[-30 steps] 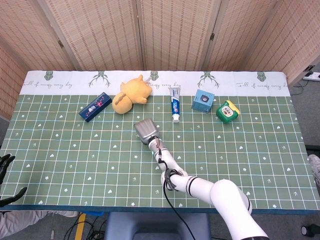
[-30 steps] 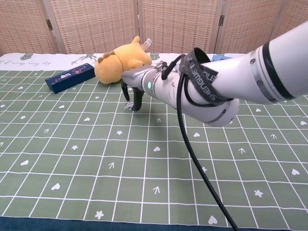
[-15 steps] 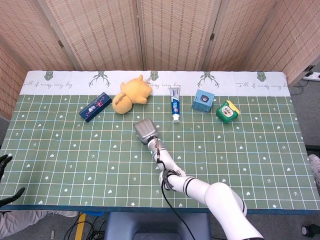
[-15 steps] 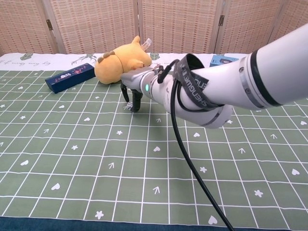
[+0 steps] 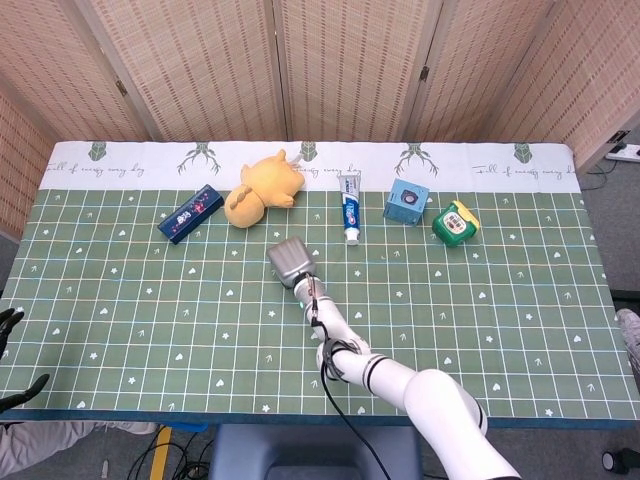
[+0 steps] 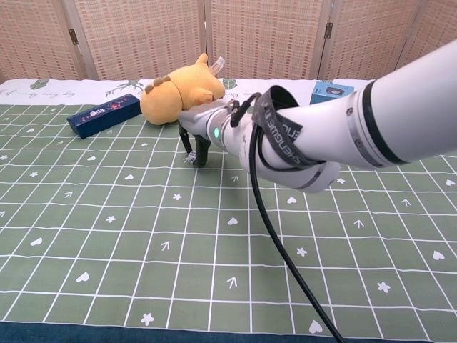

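My right hand (image 5: 291, 260) hovers over the green gridded mat (image 5: 150, 300), in front of a yellow plush toy (image 5: 262, 187). In the chest view the right hand (image 6: 196, 139) has its dark fingers (image 6: 202, 151) hanging down and apart, tips close to the mat, with a small grey-and-white thing between them. The plush toy (image 6: 178, 91) lies just behind it, not touched. My left hand (image 5: 12, 360) shows only as dark spread fingers at the left edge of the head view, off the table and holding nothing.
Along the far side lie a dark blue box (image 5: 189, 213), a toothpaste tube (image 5: 349, 218), a light blue box (image 5: 406, 202) and a green and yellow pack (image 5: 455, 222). A black cable (image 6: 271, 236) trails along my right arm. Folding screens stand behind the table.
My right hand has crept slightly further left and toward the plush toy. My left hand has barely moved at the frame edge.
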{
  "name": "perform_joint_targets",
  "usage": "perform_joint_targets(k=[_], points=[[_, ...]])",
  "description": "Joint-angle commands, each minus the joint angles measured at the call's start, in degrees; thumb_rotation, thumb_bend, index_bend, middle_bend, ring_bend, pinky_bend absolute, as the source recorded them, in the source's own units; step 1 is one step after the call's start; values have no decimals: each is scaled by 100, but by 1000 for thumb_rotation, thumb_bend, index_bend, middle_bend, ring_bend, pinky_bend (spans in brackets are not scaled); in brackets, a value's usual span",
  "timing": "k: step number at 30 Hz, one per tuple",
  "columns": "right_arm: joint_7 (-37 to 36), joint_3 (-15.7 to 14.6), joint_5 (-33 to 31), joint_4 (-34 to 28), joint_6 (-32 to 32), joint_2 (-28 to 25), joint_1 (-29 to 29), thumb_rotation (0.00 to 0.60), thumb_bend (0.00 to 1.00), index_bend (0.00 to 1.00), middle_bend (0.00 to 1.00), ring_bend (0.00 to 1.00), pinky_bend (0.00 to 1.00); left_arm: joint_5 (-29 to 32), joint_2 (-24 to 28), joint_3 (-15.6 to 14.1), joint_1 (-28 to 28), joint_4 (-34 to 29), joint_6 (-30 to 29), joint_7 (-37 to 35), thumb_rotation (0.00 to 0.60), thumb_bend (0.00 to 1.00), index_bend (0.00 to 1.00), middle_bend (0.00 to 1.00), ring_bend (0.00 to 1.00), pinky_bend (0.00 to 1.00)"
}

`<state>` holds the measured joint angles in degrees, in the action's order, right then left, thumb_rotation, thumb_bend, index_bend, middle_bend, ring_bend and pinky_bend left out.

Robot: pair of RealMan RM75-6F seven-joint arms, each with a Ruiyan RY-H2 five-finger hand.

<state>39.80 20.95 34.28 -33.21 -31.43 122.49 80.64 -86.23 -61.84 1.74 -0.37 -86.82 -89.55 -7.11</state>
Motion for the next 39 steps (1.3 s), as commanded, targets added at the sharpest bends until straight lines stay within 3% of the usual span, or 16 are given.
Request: perform_joint_targets(k=[1,10,16,20,25,33,39], points=[[-56,17,64,32,1,25,0,600,289,517,1000,1000,1000,3,-4,2,5,7,-3,-6,600,204,130,114,90,183],[-202,35,297,46,-15,26,-56,600,308,627,1000,1000,1000,11,-16,1,20,31,1,-26,600,204,130,114,90,183],[-391,-11,627,-542,-273,-343,-282,600,309,678,1000,1000,1000,-18,-10,7,19,18,-18,-24,600,204,130,114,90,183],[-451,-134,881,-1342,-585,-824,-580,600,308,686,1000,1000,1000,-36,3,13,21,-5,-39,-24,600,204,130,114,90,183],[-535,-385,1140,-2775,-989,-1738,-1146,600,308,693,1000,1000,1000,-84,14,8,36,-32,-90,-34,600,204,130,114,91,183],[-481,-960,1403,-4708,-1557,-3156,-1938,600,308,695,1000,1000,1000,-210,29,0,-3,-172,-117,60,600,204,130,114,91,183],[-596,-1314,1608,-5366,-1805,-3779,-2353,600,308,705,1000,1000,1000,-330,28,5,-93,-336,-78,222,600,205,130,114,90,183]])
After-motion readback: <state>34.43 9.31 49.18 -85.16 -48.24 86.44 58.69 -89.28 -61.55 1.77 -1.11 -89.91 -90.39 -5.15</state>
